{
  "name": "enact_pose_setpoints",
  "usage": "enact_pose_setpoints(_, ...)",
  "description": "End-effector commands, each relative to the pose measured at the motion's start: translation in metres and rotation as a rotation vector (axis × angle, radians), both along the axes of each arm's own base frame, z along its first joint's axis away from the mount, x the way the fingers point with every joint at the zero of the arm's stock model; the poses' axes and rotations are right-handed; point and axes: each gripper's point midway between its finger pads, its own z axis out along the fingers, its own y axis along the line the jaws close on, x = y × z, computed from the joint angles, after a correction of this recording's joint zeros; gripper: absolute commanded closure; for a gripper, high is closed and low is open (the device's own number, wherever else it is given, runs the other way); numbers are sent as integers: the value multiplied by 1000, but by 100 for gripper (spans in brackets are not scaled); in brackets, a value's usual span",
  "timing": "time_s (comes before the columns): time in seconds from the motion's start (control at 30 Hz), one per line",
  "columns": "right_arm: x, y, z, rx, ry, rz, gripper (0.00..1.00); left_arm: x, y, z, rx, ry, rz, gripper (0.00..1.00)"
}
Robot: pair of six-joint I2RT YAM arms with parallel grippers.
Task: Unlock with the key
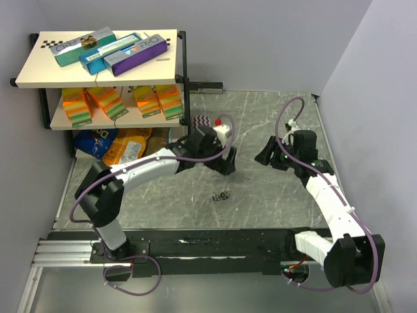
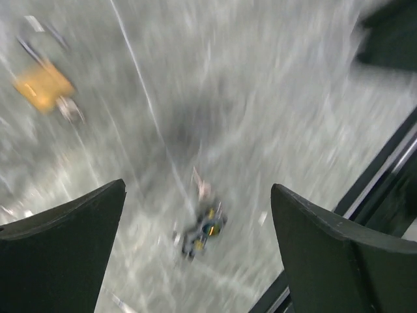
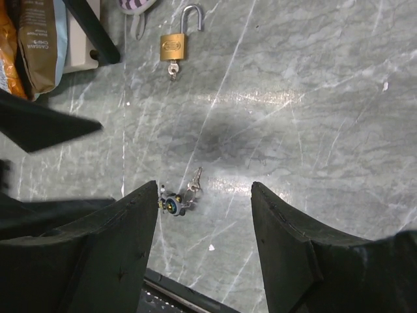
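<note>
The key, a small dark key bunch (image 1: pixel 223 195), lies on the grey marble table in front of the arms. It shows in the right wrist view (image 3: pixel 177 201) and, blurred, in the left wrist view (image 2: pixel 202 231). A brass padlock (image 3: pixel 173 47) lies farther back with its shackle raised and a small metal piece at its keyhole. It is a blurred yellow shape in the left wrist view (image 2: pixel 44 86). My left gripper (image 1: pixel 225 162) is open and empty above the table, behind the key (image 2: pixel 197 192). My right gripper (image 1: pixel 267 155) is open and empty, off to the right (image 3: pixel 204 189).
A two-tier shelf (image 1: pixel 98 78) with boxes stands at the back left, with snack bags (image 1: pixel 120 147) under it. A purple-and-white striped object (image 1: pixel 202 122) lies behind my left gripper. A black rail (image 1: pixel 215 244) runs along the near edge.
</note>
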Motion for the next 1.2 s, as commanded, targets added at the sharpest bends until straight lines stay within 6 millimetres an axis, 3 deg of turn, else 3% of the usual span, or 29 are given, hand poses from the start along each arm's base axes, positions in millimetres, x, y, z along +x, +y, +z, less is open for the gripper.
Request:
enact_pose_setpoints(0.0, 4, -4, 9, 5, -59, -29, 34, -36, -2, -13, 31, -23, -193, 4)
enact_pose_setpoints(0.13, 3, -3, 10, 8, -60, -25, 34, -50, 0, -39, 114, 21, -249, 6)
enact_pose_setpoints(0.43, -2, -3, 9, 12, -57, -24, 35, -60, -4, -82, 254, 53, -329, 9)
enact_pose_setpoints(0.57, -2, -2, 9, 15, -58, -21, 35, -60, -7, -89, 285, 29, -336, 12)
enact_pose_setpoints(0.8, -2, -2, 8, 17, -54, -23, 35, -63, -9, -104, 368, 21, -337, 26)
enact_pose_setpoints(1.03, -1, -5, 7, 4, -52, -36, 35, -75, 5, -117, 431, 25, -335, 26)
enact_pose_setpoints(1.17, -1, -6, 6, -5, -51, -41, 34, -77, 11, -123, 450, 30, -324, 41)
